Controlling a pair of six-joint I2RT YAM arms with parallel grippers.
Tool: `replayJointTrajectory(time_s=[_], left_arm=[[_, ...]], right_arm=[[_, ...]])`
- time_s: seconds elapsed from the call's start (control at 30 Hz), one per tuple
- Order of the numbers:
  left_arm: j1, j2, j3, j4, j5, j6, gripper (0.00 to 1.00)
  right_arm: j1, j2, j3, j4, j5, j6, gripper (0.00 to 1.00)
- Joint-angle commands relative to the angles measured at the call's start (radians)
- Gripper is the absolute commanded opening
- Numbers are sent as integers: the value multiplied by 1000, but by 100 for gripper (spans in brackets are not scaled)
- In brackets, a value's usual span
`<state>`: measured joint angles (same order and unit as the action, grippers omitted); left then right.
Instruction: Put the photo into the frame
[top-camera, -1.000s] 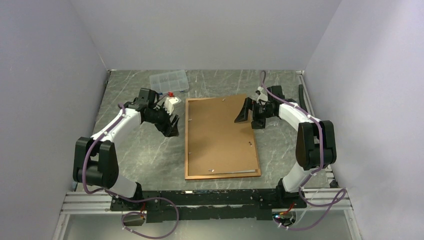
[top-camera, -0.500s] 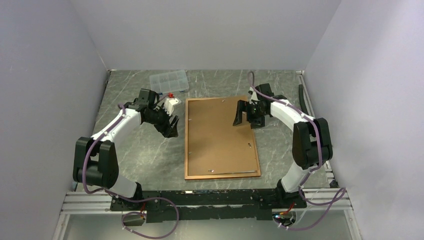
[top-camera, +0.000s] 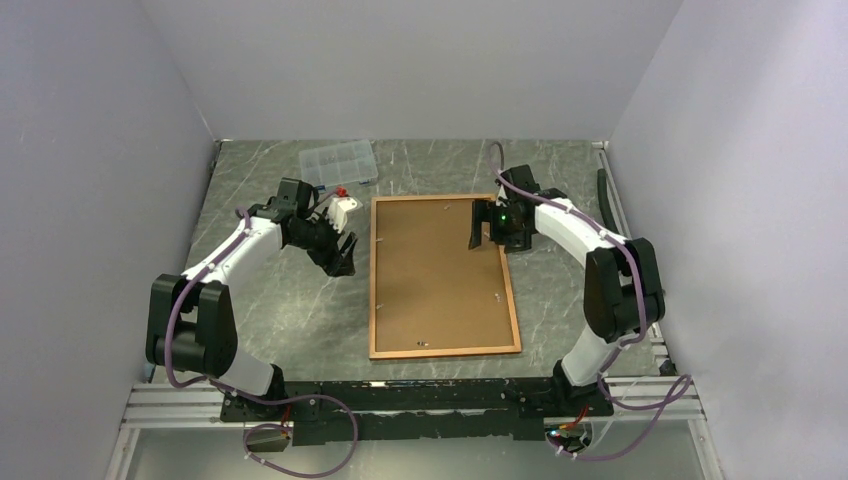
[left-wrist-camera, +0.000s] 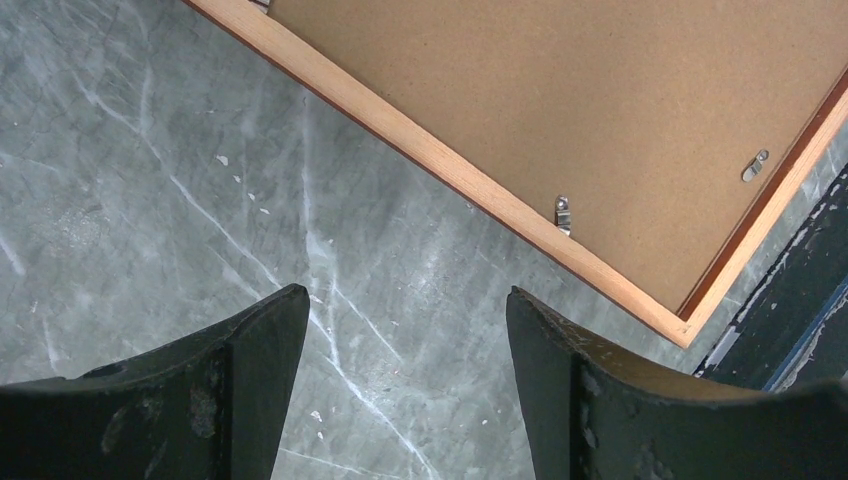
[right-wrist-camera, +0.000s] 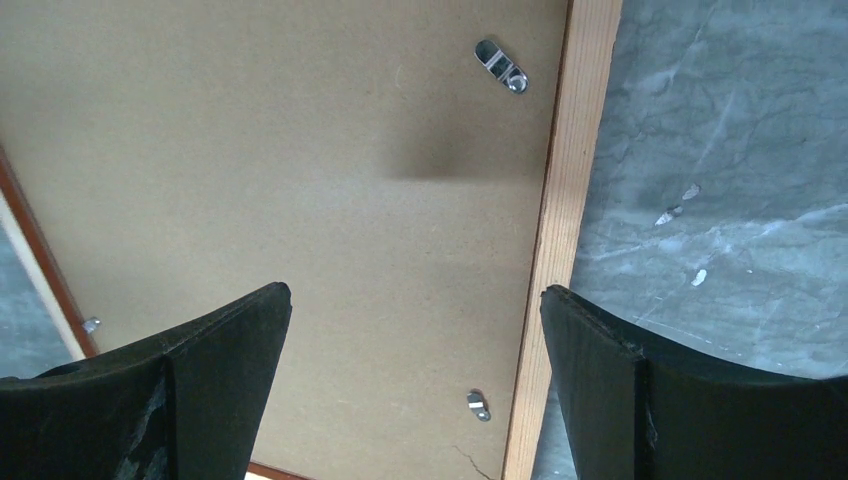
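The frame (top-camera: 374, 280) lies face down in the middle of the table, its thin reddish-orange border around a brown backing board (top-camera: 440, 275). The photo is hidden from every view. My left gripper (top-camera: 345, 258) hangs open over bare table just left of the frame's upper left side. In the left wrist view, my left gripper (left-wrist-camera: 405, 300) has only marble between its fingers, with the frame's border (left-wrist-camera: 480, 195) beyond. My right gripper (top-camera: 480, 228) stands open above the frame's upper right part. In the right wrist view, my right gripper (right-wrist-camera: 414, 292) spans the board (right-wrist-camera: 300, 150) and the border (right-wrist-camera: 570, 200), holding nothing.
A clear plastic compartment box (top-camera: 338, 163) sits at the back left, with a small red piece (top-camera: 342, 188) near it. Small metal clips (right-wrist-camera: 500, 65) dot the board's edge. Grey walls close in the table on three sides. A black rail (top-camera: 420, 395) runs along the near edge.
The backing board, askew and raised at its upper right a second ago, now lies flat and square in the frame. My right gripper moved left over the board. The left arm barely shifted.
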<state>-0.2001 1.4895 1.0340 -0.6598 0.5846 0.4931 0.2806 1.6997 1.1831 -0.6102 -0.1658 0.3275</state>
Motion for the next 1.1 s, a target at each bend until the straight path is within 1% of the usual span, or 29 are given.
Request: replayJointTrajectory(time_s=[0.0, 0.07, 0.13, 0.23, 0.27, 0.3, 0.33, 0.37, 0.47, 0.5, 0.53, 0.6, 0.67, 0.77, 0.83, 0.97, 1.07], left_arm=[[-4, -31, 17, -10, 3, 10, 77], [-4, -30, 12, -10, 6, 8, 77], [-4, -26, 4, -6, 15, 6, 77], [-4, -13, -7, 3, 38, -4, 77], [-5, -9, -9, 3, 48, -9, 76], [-4, -2, -11, 1, 59, -15, 76], [-4, 3, -13, -3, 73, -22, 76], [-4, 7, -17, -4, 87, -31, 75], [-6, 25, -36, 10, 138, -63, 75], [-5, 36, -40, 16, 154, -75, 74], [-5, 49, -45, 24, 168, -92, 73], [-5, 74, -49, 48, 185, -118, 69], [-6, 101, -50, 76, 194, -152, 66], [-5, 153, -49, 112, 210, -224, 57], [-6, 185, -50, 126, 242, -261, 54], [-1, 228, -33, 136, 246, -304, 48], [2, 249, -20, 131, 251, -305, 44]], right_arm=[[0, -91, -22, 72, -3, 41, 100], [0, -124, -54, 98, -13, 68, 98], [9, -172, -108, 164, -49, 113, 94], [90, -244, -163, 215, -6, 157, 81], [129, -269, -174, 226, 22, 164, 74], [163, -293, -191, 242, 44, 170, 65], [191, -327, -208, 257, 62, 180, 59], [208, -355, -235, 281, 64, 197, 57], [262, -428, -331, 395, 34, 262, 43], [299, -436, -344, 411, 50, 270, 35], [331, -430, -352, 417, 59, 278, 25], [409, -394, -363, 441, 56, 316, 0], [480, -357, -391, 506, 69, 362, 0], [573, -311, -439, 631, 133, 429, 0], [620, -266, -455, 719, 162, 463, 0], [681, -173, -443, 819, 222, 478, 0], [697, -114, -440, 895, 205, 483, 0]])
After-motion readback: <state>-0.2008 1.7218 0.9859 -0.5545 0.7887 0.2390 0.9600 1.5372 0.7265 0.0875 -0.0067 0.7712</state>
